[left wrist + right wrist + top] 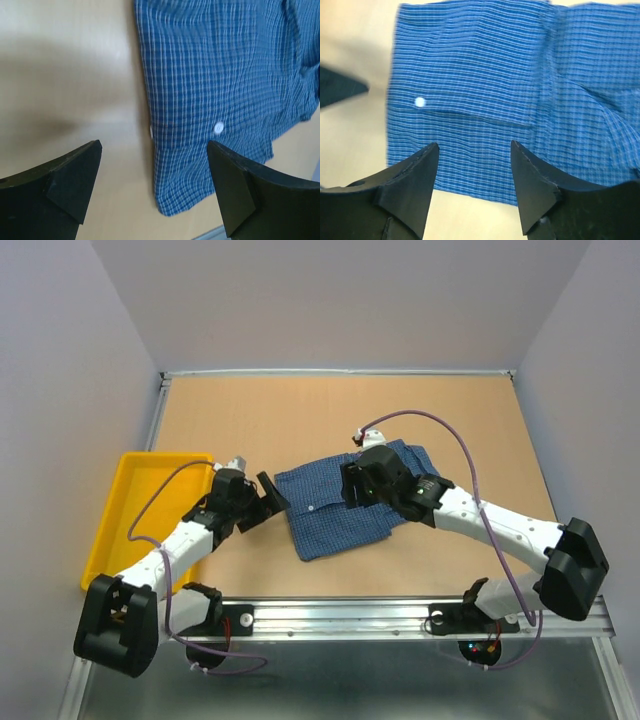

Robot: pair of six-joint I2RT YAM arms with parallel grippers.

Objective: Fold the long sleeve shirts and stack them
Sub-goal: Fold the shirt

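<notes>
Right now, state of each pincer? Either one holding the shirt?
Left pincer: open, holding nothing, over the edge of the shirt.
Right pincer: open, holding nothing, above the shirt.

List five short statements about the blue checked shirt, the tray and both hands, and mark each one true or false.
1. The blue finely checked cotton shirt lies folded on the tan wooden table. True.
2. The shirt sits inside the yellow plastic tray. False: the shirt is on the table, and the tray stands to its left.
3. The left hand grips the shirt's edge. False: its fingers stand wide apart with nothing between them.
4. The right hand hovers over the shirt, open. True.
5. A small white button shows on the shirt. True.
</notes>
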